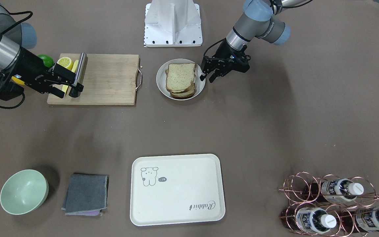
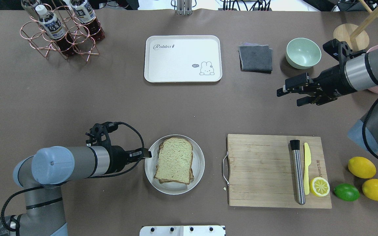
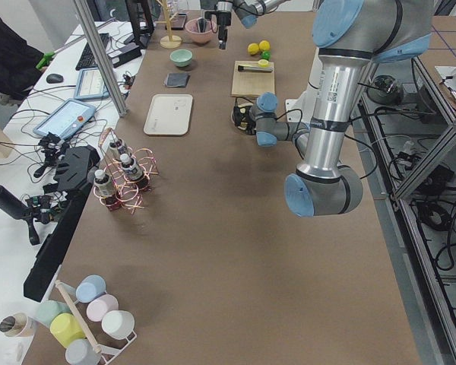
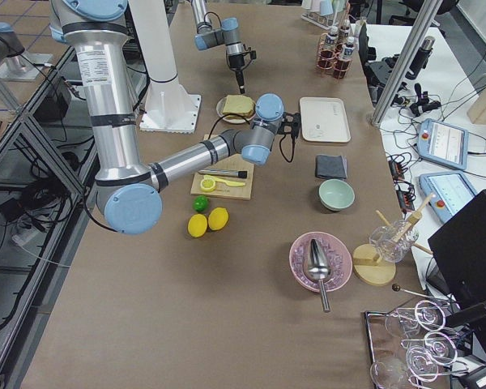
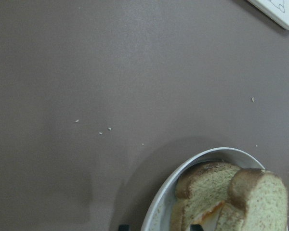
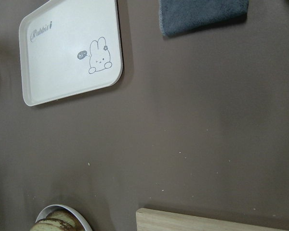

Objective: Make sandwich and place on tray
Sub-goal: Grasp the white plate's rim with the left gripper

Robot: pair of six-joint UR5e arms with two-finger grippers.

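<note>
My left pincer (image 1: pixel 207 79), jaws apart, hangs beside the dish (image 1: pixel 161 74); the sandwich (image 1: pixel 180 79) lies just ahead. My right pincer (image 1: pixel 70 92), also apart, sits well away.

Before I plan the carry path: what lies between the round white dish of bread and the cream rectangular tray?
Nothing; the overhead view shows only bare brown tabletop between the round white dish and the cream rectangular tray.

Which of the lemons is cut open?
The lemon half at the cutting board's corner, cut face up beside the yellow knife. The two whole lemons lie off the board, on the table near the lime.
</note>
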